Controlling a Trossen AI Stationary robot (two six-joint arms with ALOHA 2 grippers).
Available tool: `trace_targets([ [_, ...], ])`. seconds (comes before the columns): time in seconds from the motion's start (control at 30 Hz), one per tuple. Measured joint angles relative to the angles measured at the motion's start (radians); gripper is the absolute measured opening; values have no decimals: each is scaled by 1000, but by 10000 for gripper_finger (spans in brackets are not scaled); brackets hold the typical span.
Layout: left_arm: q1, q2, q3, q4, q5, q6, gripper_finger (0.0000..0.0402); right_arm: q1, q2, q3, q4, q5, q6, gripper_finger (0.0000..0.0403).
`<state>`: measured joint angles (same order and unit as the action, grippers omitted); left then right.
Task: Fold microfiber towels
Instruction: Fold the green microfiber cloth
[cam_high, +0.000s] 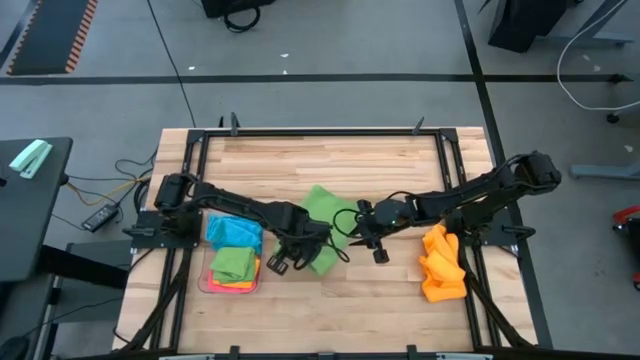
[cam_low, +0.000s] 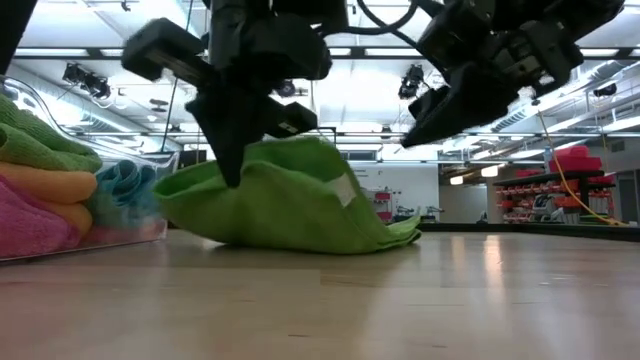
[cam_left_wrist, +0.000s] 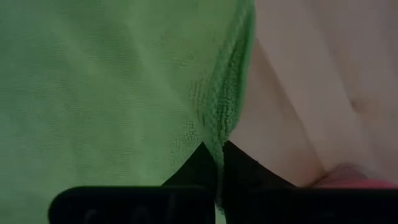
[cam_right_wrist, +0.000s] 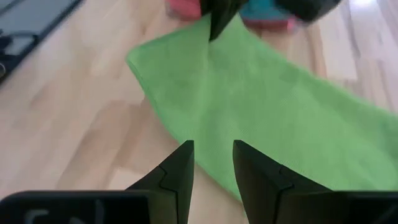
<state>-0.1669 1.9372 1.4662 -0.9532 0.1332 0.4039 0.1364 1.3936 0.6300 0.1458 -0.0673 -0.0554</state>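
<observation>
A green microfiber towel (cam_high: 322, 212) lies at the table's middle, partly raised. My left gripper (cam_high: 300, 245) points down at its near left part and is shut on it; the low view shows its fingers (cam_low: 230, 165) at the towel's lifted side. My right gripper (cam_high: 357, 228) hovers open over the towel's right side (cam_right_wrist: 280, 106), slanting down, with nothing between its fingers; the low view shows it (cam_low: 425, 118) clear above the cloth. The towel's right end (cam_low: 400, 235) rests on the table. My left gripper pinches the green towel's hemmed edge (cam_left_wrist: 219, 146) between its two fingers, coming from above and pointing down. The held side (cam_low: 205, 185) is lifted off the wood and the cloth slopes down slack from it, its right part lying on the table.
A clear tray (cam_high: 205, 285) at the left holds folded green, orange and pink towels (cam_high: 234, 266), with a blue one (cam_high: 235, 232) behind them. A heap of orange towels (cam_high: 443, 262) lies at the right. Dark frame rails (cam_high: 320, 131) run along the table's edges.
</observation>
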Motion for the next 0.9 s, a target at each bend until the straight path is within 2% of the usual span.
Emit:
trace_targets([
  [0.1, 11, 0, 0, 5, 17, 29, 13, -4, -4, -1, -37, 0, -12, 119],
  [0.33, 47, 1, 0, 45, 58, 68, 12, -19, -4, -94, 137, 0, -32, 119],
  [0.57, 63, 39, 0, 119, 58, 165, 8, -32, -4, -105, 142, 0, 0, 119],
  [0.9, 85, 60, 0, 140, -65, 262, 28, -32, -4, -105, 157, 0, 17, 119],
])
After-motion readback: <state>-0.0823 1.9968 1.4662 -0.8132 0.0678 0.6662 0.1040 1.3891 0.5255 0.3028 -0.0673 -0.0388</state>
